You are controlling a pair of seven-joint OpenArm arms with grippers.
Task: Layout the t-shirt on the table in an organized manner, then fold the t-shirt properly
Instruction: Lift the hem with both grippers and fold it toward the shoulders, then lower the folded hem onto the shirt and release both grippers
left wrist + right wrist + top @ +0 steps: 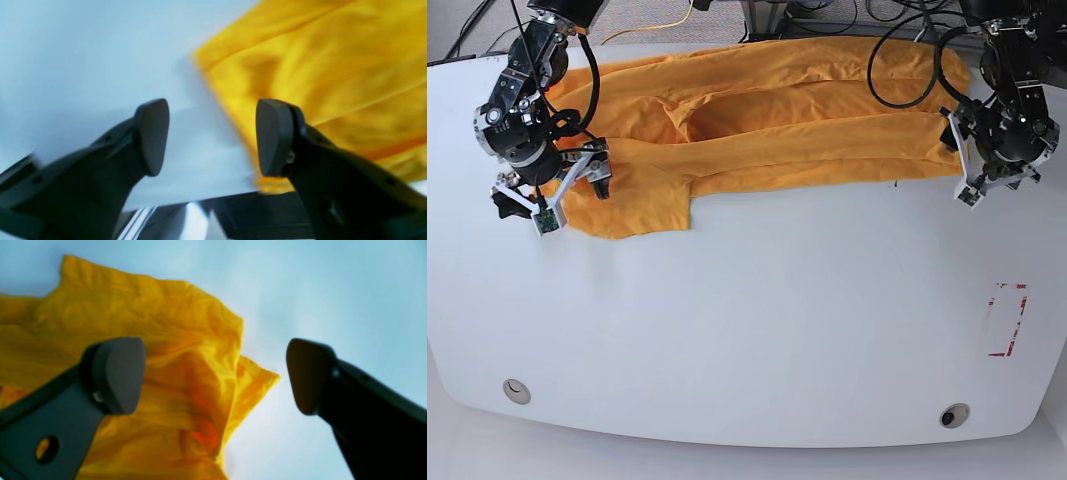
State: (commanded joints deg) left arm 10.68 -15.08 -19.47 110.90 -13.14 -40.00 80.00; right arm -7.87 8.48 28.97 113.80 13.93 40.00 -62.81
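Observation:
The orange-yellow t-shirt (pixel 767 120) lies wrinkled and stretched sideways across the far part of the white table (pixel 747 330). My right gripper (pixel 552 195) is open over the shirt's left end. In the right wrist view its fingers (pixel 116 373) straddle a bunched, folded corner of the t-shirt (pixel 186 373), holding nothing. My left gripper (pixel 997 180) is open at the shirt's right end. In the left wrist view (pixel 213 136) one finger (pixel 275 136) hangs over the t-shirt (pixel 317 66), the other over the bare table (pixel 83 50). The black script is hidden.
A red-marked rectangle (pixel 1007 320) is at the table's right. Two grommet holes (pixel 516 390) (pixel 953 414) sit near the front edge. Cables run behind the far edge (pixel 777 15). The table's edge and a dark frame (pixel 260 213) show below my left gripper.

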